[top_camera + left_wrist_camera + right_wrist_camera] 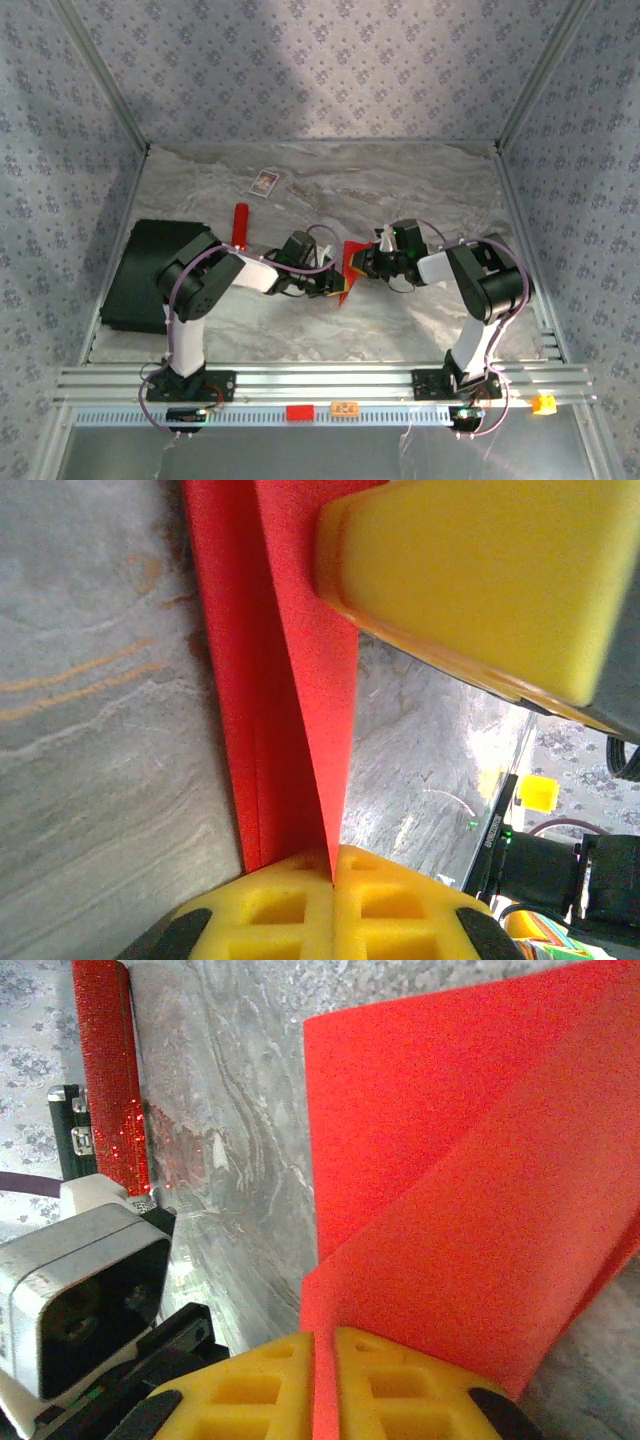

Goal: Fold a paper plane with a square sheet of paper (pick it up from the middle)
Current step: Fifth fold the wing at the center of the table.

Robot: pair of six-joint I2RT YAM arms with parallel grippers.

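While the creased square sheet of paper is being gripped near the middle of the table, it is being pinched from both sides. The left gripper is being squeezed tight on its folded edge, the right gripper on a raised flap. The right gripper's yellow finger is being crowded against the same fold. A red stick is being seen lying apart from the paper, toward the left edge. A small card is being seen near the far edge, and a black mat along the left edge.

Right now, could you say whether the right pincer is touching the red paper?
Touching. The right wrist view shows the red paper clamped inside the shut right pincer.
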